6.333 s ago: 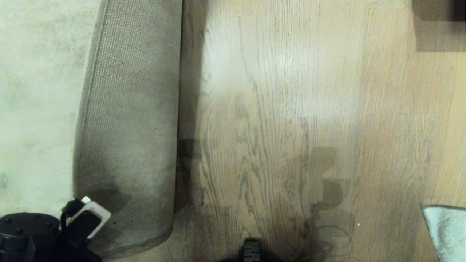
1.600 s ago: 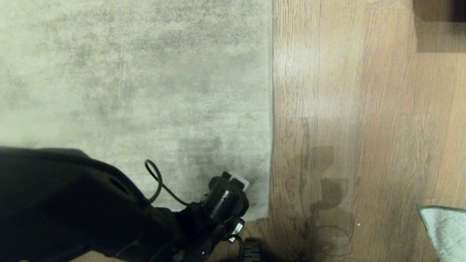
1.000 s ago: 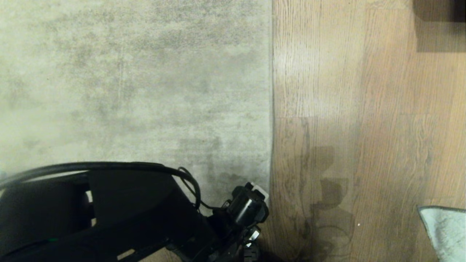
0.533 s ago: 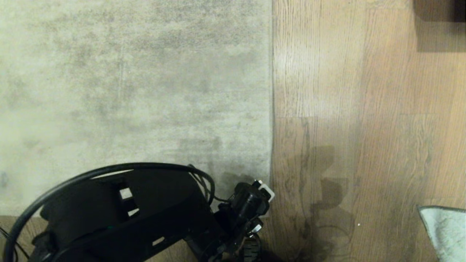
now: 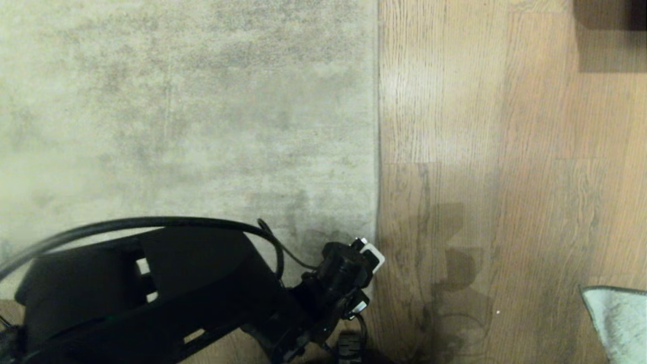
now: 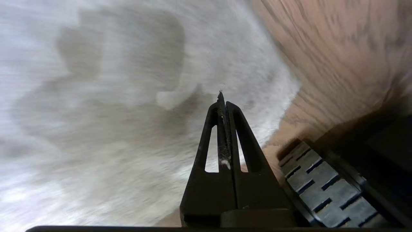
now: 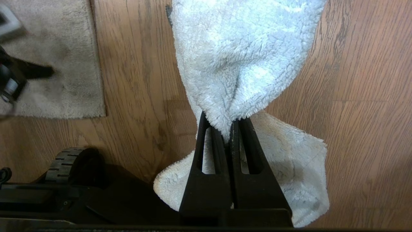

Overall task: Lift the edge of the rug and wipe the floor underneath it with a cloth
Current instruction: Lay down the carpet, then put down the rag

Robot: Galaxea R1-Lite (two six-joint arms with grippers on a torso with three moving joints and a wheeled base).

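Already the rug edge (image 5: 376, 151) lay flat on the floor (image 5: 505, 151), its near corner just beside the left hand (image 5: 371, 255), whose fingers were pressed together on nothing as it hung over that corner. The right hand (image 7: 230, 127) was clamped on the cloth (image 7: 244, 58), which hung above the bare planks well right of the rug; only a corner of it showed at the head view's lower right edge. Judging from this, the step was smoothing the corner down, and doing it well would mean a light press along the border so no curl remains. The floor was light wood-grain plank with a slight sheen, and a dark block (image 5: 609, 35) sat at the far right corner.
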